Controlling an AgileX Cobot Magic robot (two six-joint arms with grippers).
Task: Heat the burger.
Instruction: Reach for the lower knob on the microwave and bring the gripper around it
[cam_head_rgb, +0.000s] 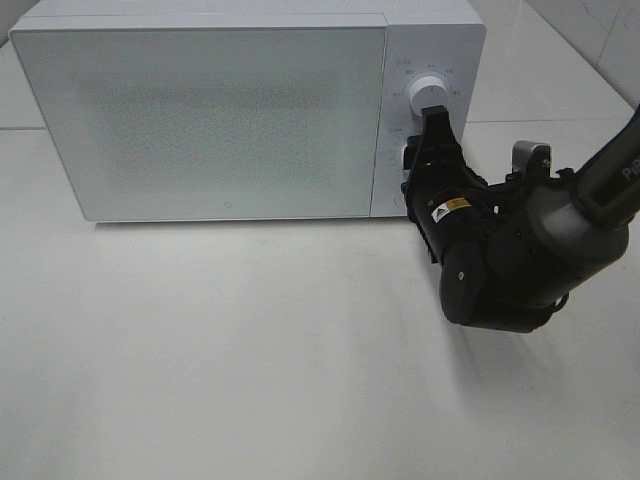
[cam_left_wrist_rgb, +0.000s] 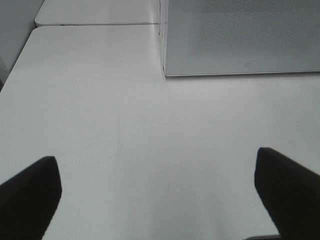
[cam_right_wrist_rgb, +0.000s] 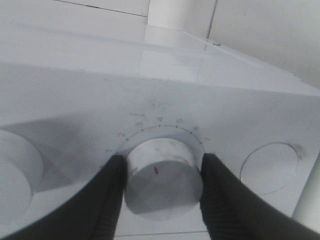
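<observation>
No burger shows in any view. The white microwave (cam_head_rgb: 230, 110) stands at the back of the table with its frosted door (cam_head_rgb: 200, 120) closed, hiding the inside. My right gripper (cam_head_rgb: 415, 158) reaches to the control panel and is shut on the lower dial (cam_right_wrist_rgb: 162, 177), with one dark finger (cam_right_wrist_rgb: 107, 200) on each side of it. A red mark on the dial's face sits below a printed scale of numbers. My left gripper (cam_left_wrist_rgb: 157, 200) hangs open over bare table, in front of the microwave's left corner (cam_left_wrist_rgb: 165, 70); the high view does not show it.
The upper dial (cam_head_rgb: 432, 90) sits above the gripped one, and the wrist view shows it (cam_right_wrist_rgb: 12, 175) to one side. A round button (cam_right_wrist_rgb: 270, 167) lies on the other side. The right arm's bulky wrist (cam_head_rgb: 500, 265) hangs over the white table (cam_head_rgb: 250, 350).
</observation>
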